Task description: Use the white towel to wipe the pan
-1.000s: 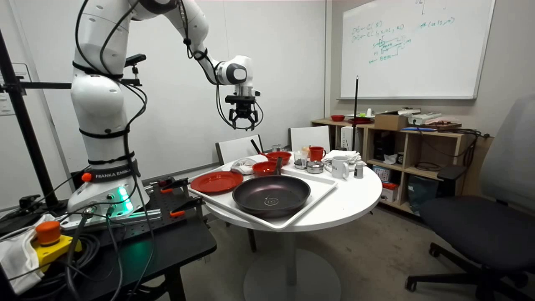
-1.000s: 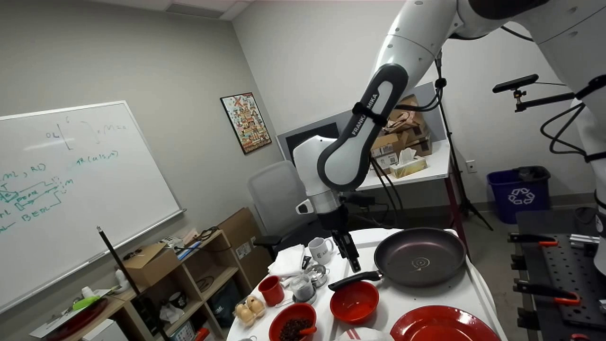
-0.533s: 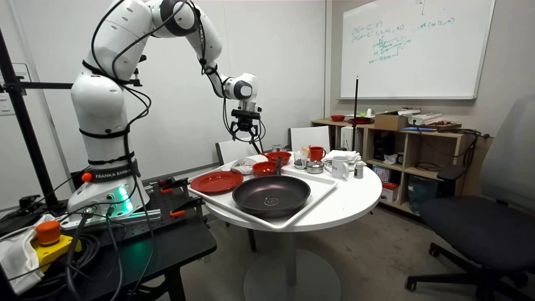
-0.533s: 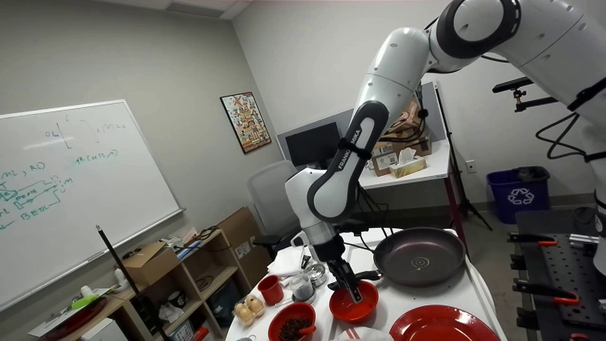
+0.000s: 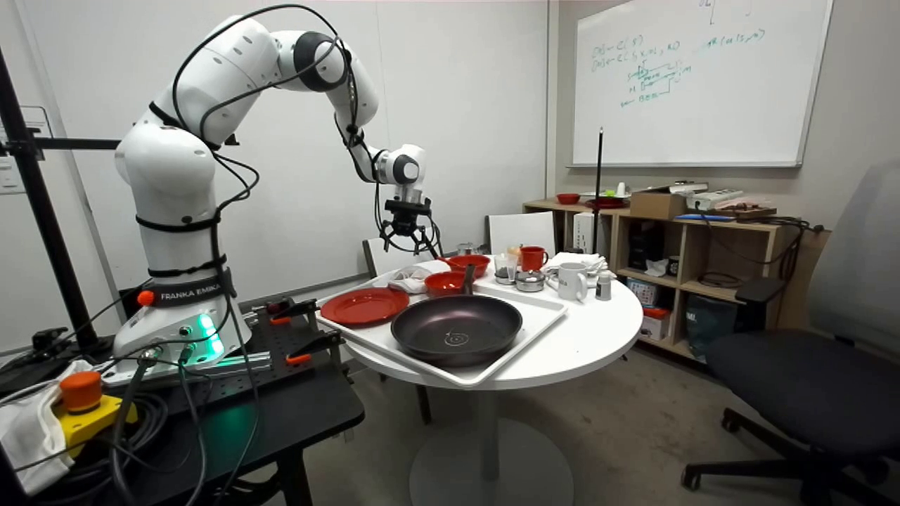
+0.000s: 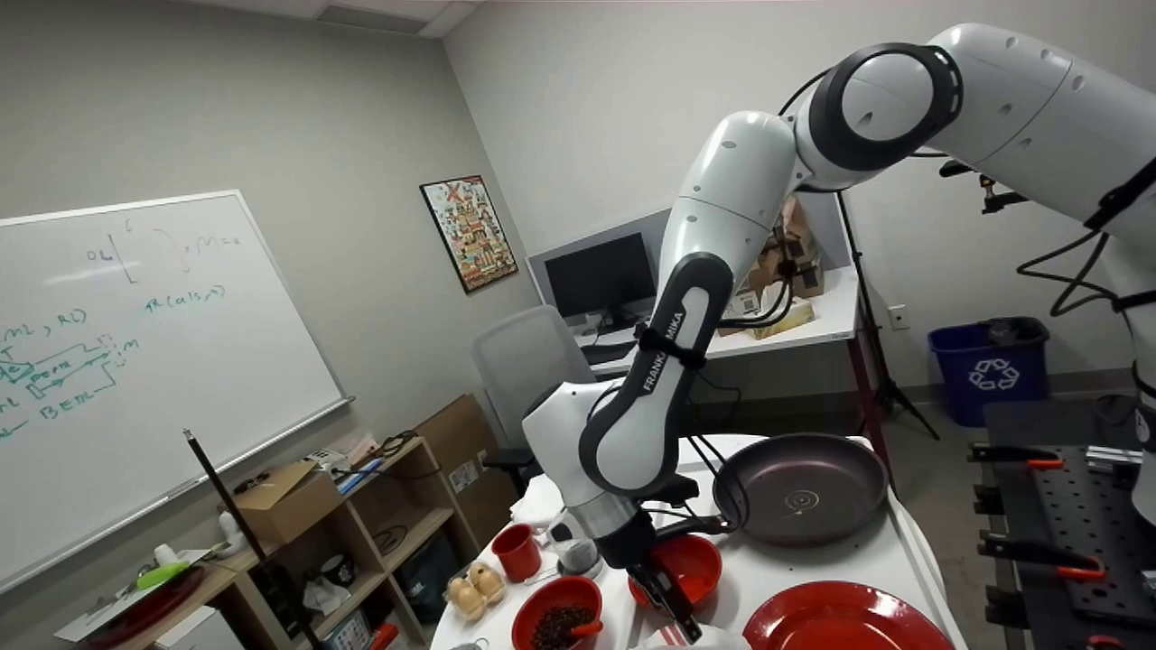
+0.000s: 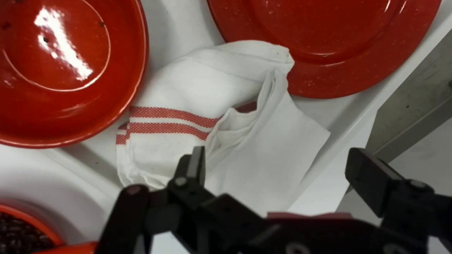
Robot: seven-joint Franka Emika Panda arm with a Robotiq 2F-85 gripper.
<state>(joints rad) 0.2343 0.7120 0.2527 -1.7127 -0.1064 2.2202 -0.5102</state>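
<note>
Currently below the black two-fingered gripper (image 7: 277,155): one white fabric towel with red stripes (image 7: 197,81), bunched, just beside the flat round glossy red plate (image 7: 317,77), a corner lapping its rim; we take this for the towel named.
Jaws: wide apart, holding nothing; in the wrist view the finger nearer the plate shows past the cloth, the farther one over it.
Towel, direction: most of it ahead of the fingertips, its striped end away from the plate.
Towel, axis: none clear; its raised fold runs toward the plate, aslant the closing line. We judge a small shift toward the stripes, then lowering, would straddle that fold.
Pan: one large round shallow dark frying pan (image 6: 799,492), near the plate, unwiped, we judge.
</note>
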